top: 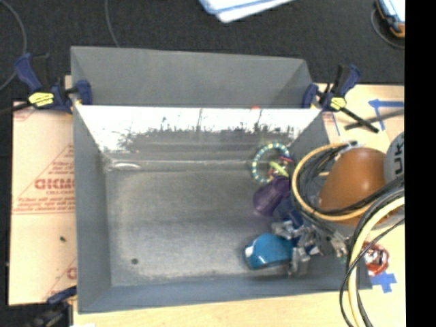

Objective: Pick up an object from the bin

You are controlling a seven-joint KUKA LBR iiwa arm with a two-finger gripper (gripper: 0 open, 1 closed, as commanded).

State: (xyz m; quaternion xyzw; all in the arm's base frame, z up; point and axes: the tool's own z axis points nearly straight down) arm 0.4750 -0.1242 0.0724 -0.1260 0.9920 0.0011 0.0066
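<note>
Three things by gripper [300, 242]: blue lump [264, 252] just beside, purple piece [270, 196], beaded ring [271, 162] | grip opening: cannot tell | likely best: centre over blue lump, close squarely, lift straight

The bin [95, 203] is grey metal, matt, its floor dull and finely scuffed (the far wall is paler, streaked with dark scratches). The blue lump [266, 253] looks like smooth, glossy plastic. The purple thing [271, 196] seems matt. The arm's orange cover [354, 179] is smooth with a soft sheen.
</note>
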